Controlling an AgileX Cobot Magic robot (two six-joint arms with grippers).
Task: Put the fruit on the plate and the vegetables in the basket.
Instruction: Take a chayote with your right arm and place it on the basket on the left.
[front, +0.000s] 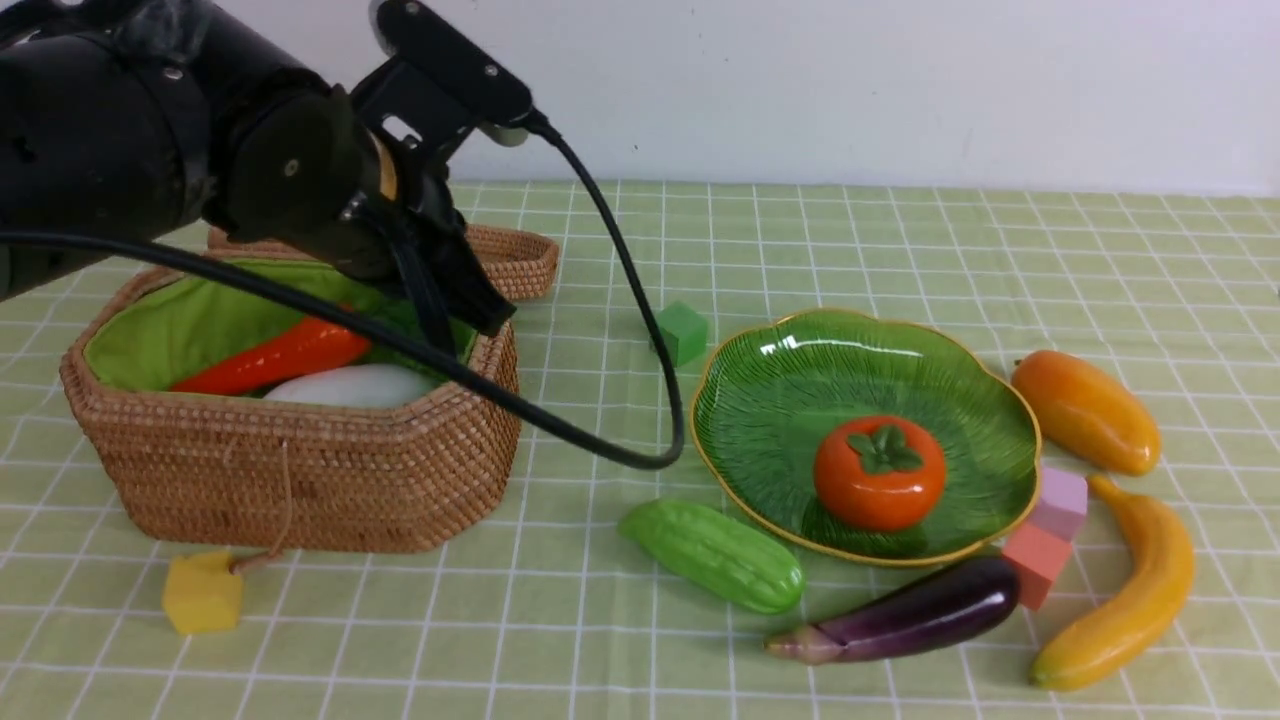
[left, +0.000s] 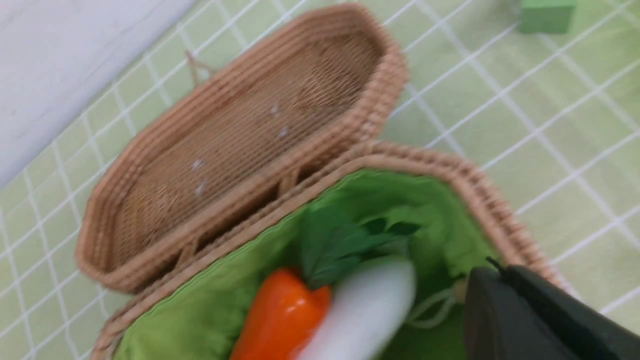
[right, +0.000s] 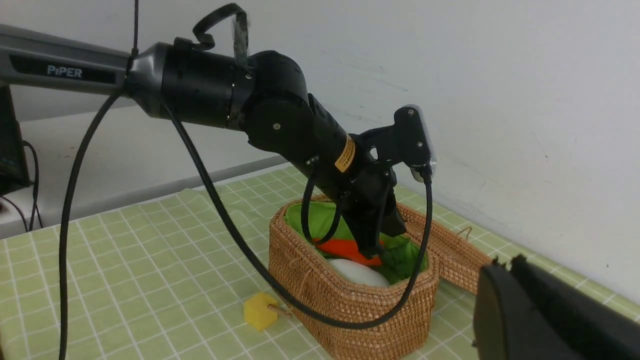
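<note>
— Pale green checked cloth covers the counter (front: 850, 230), with a white wall behind. How far along does the sorting look?

— Under halfway, I'd say. Two vegetables lie inside the basket (front: 300, 480): the carrot (front: 280, 358) and the white radish (front: 350, 385), side by side on the green lining. Its lid (front: 510, 260) lies open behind it.

— And the fruit?

— Only the persimmon (front: 880, 472) sits on the plate (front: 800, 380), towards its near side. The mango (front: 1085, 410) lies on the counter just beside the plate's right rim. The banana (front: 1125, 590) lies nearer the camera than the mango.

— What is left for the basket?

— The cucumber (front: 715, 555) and the eggplant (front: 910, 612). Both are on the counter by the plate's near edge, the cucumber on the side towards the basket.

— And the arms?

— The left fingers (front: 475, 290) hang over the basket's right end, pressed together with nothing between them. The right fingers (right: 550, 320) show only in their own wrist view, as one dark mass. They are together too, and empty as far as I can see.

— So four to go.

— Yes, two fruits and two vegetables. The pink cubes (front: 1058, 503) sit between the eggplant and the banana, touching the plate's rim, and might crowd a grasp there.
</note>
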